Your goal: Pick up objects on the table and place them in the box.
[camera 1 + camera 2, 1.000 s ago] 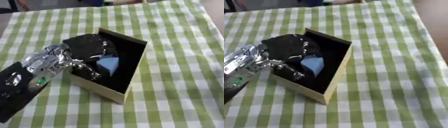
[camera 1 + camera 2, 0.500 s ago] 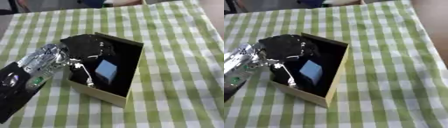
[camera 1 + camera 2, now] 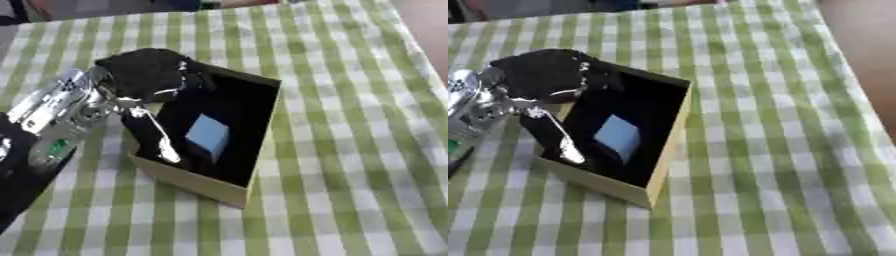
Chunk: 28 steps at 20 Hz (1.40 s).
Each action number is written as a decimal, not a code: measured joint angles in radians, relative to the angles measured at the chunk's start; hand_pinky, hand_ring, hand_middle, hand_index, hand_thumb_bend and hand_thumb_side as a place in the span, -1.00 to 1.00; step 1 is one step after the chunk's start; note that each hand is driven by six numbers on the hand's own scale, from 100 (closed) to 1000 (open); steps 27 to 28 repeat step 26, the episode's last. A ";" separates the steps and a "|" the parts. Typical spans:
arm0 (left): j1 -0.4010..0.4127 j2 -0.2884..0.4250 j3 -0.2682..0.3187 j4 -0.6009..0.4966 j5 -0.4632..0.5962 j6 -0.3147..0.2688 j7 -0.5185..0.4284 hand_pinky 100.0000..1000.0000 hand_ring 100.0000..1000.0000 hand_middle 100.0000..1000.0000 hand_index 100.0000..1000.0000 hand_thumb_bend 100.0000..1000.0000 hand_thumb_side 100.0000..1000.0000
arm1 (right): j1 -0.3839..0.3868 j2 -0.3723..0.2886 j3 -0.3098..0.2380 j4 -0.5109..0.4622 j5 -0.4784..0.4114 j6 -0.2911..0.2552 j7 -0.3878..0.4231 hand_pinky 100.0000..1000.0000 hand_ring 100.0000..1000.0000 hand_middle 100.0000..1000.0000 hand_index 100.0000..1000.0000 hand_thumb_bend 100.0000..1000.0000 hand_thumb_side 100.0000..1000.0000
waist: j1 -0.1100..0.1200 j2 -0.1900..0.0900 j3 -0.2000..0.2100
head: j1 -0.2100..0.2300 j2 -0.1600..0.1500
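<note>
Tablecloth, green-and-white check, covers the whole tabletop you are looking down on. Box, tan-walled with a black lining, sits open toward the tabletop's left edge, turned askew to the checks. Your left hand comes in from the left and reaches over the box's far-left corner; its fingers hang relaxed and spread down inside, pinching nothing. Pale blue block lies in the box, just beside those fingers.
</note>
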 measured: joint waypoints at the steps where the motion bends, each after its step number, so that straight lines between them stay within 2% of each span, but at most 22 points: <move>1: -0.001 0.000 0.004 -0.005 0.006 0.000 0.000 0.61 0.66 0.58 0.74 0.70 0.16 | 0.000 0.000 0.000 0.000 0.000 0.000 0.000 0.30 0.38 0.24 0.66 -1.00 1.00 | 0.000 -0.002 0.000 | -0.001 0.003; 7: -0.020 0.009 0.037 -0.043 0.042 0.009 -0.008 0.56 0.61 0.55 0.71 0.57 0.18 | 0.001 0.000 0.000 0.000 0.000 0.002 -0.002 0.29 0.38 0.24 0.66 -1.00 1.00 | 0.003 -0.015 0.004 | -0.004 0.014; 8: -0.022 0.009 0.046 -0.051 0.050 0.012 -0.008 0.53 0.58 0.53 0.69 0.48 0.17 | 0.002 0.000 -0.001 0.000 0.000 0.002 -0.002 0.29 0.38 0.24 0.66 -1.00 1.00 | 0.003 -0.017 0.004 | -0.004 0.016; 13: -0.035 0.017 0.111 -0.118 0.106 0.042 0.007 0.51 0.54 0.50 0.66 0.31 0.13 | 0.009 0.000 -0.006 0.000 0.000 0.002 -0.005 0.29 0.38 0.24 0.66 -1.00 1.00 | 0.003 -0.032 0.012 | -0.007 0.018; 15: -0.035 0.019 0.144 -0.158 0.134 0.059 0.020 0.51 0.52 0.47 0.64 0.09 0.04 | 0.010 0.000 -0.007 0.000 0.000 0.002 -0.008 0.29 0.38 0.24 0.66 -1.00 1.00 | 0.002 -0.040 0.018 | -0.010 0.025; 17: -0.033 0.027 0.180 -0.203 0.169 0.080 0.040 0.47 0.48 0.46 0.63 0.03 0.02 | 0.014 0.000 -0.009 0.000 0.000 0.001 -0.012 0.30 0.38 0.24 0.66 -1.00 1.00 | 0.001 -0.046 0.023 | -0.013 0.028; 18: -0.027 0.032 0.199 -0.227 0.188 0.093 0.054 0.45 0.46 0.43 0.62 -0.05 -0.07 | 0.016 0.000 -0.011 0.000 0.000 0.000 -0.014 0.30 0.38 0.24 0.66 -1.00 1.00 | 0.000 -0.049 0.025 | -0.014 0.031; 20: -0.008 0.040 0.235 -0.264 0.240 0.120 0.105 0.42 0.43 0.42 0.62 -0.05 -0.13 | 0.017 -0.001 -0.013 0.000 0.000 -0.003 -0.018 0.30 0.38 0.24 0.66 -1.00 1.00 | 0.000 -0.052 0.030 | -0.018 0.034; 22: 0.023 0.051 0.267 -0.284 0.316 0.131 0.197 0.40 0.41 0.40 0.62 -0.09 -0.16 | 0.017 -0.002 -0.016 0.000 0.001 -0.005 -0.023 0.30 0.38 0.24 0.66 -1.00 1.00 | -0.001 -0.053 0.034 | -0.021 0.034; 26: 0.133 0.075 0.327 -0.293 0.455 0.102 0.439 0.37 0.37 0.36 0.60 -0.12 -0.17 | 0.017 -0.004 -0.024 0.000 0.003 -0.009 -0.033 0.30 0.38 0.24 0.66 -1.00 1.00 | -0.007 -0.053 0.043 | -0.028 0.033; 28: 0.133 0.075 0.327 -0.293 0.455 0.102 0.439 0.37 0.37 0.36 0.60 -0.12 -0.17 | 0.017 -0.004 -0.024 0.000 0.003 -0.009 -0.033 0.30 0.38 0.24 0.66 -1.00 1.00 | -0.007 -0.053 0.043 | -0.028 0.033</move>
